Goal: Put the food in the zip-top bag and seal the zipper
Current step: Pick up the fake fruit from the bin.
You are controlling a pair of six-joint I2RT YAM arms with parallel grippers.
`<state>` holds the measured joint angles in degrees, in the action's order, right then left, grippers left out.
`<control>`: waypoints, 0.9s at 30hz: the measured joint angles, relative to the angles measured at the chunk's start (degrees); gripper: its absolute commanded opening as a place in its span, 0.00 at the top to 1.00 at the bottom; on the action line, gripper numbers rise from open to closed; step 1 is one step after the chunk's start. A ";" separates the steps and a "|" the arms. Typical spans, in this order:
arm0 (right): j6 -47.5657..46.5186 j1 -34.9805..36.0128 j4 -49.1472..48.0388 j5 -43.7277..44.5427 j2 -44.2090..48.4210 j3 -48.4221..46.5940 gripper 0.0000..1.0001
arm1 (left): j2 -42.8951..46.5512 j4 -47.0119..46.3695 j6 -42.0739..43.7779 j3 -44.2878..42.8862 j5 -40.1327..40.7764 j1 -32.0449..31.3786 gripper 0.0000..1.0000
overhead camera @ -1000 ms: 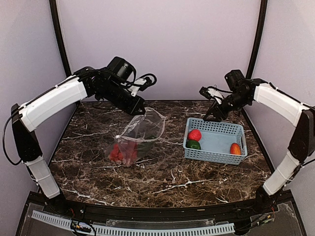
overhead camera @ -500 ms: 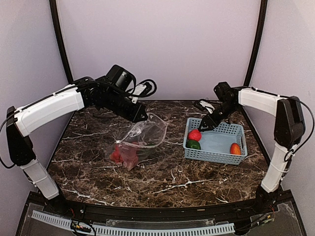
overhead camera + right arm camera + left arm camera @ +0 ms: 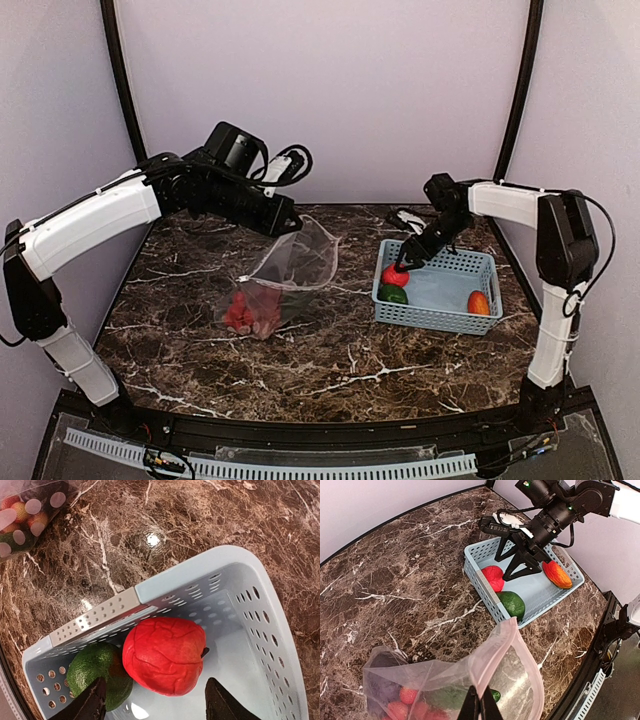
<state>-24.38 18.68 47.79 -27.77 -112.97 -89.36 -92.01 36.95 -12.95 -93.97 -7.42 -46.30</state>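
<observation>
The zip-top bag [image 3: 292,268] stands left of centre with its mouth held up and open. My left gripper [image 3: 290,228] is shut on its pink zipper [image 3: 520,645] edge. Inside lie strawberries [image 3: 402,702], a dark purple eggplant [image 3: 382,687] and a green piece [image 3: 450,697]. A red wrinkled piece of food [image 3: 165,655] and a green one [image 3: 97,672] lie at the left end of the blue basket [image 3: 430,318]. An orange-red piece [image 3: 478,302] lies at its right end. My right gripper [image 3: 155,700] is open, with a finger on either side of the red piece, apart from it.
The basket's left wall [image 3: 95,617] runs close beside my right fingers. Bare marble tabletop [image 3: 340,360] lies in front of the bag and the basket. The bag's open mouth faces the basket across a short gap.
My right gripper has dropped down and left into the basket over the red piece, and its jaws have widened. My left gripper has shifted slightly while still holding the bag's mouth up.
</observation>
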 measured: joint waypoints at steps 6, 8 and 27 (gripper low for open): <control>-0.24 0.00 -0.02 -0.22 -2.56 -0.98 0.33 | 0.00 -0.59 -0.20 0.00 -0.66 0.00 0.99; -0.26 0.00 0.00 -0.26 -3.21 -1.27 0.32 | 0.00 -0.85 -0.26 0.02 -0.81 0.00 0.99; -1.01 0.02 -0.20 -0.11 -6.71 -2.69 0.38 | -0.13 -2.71 -0.92 0.31 -2.54 0.00 0.99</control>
<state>-25.39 18.70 47.59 -27.88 -119.68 -92.05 -92.14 34.24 -13.87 -93.67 -9.96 -46.30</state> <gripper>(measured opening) 0.683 0.009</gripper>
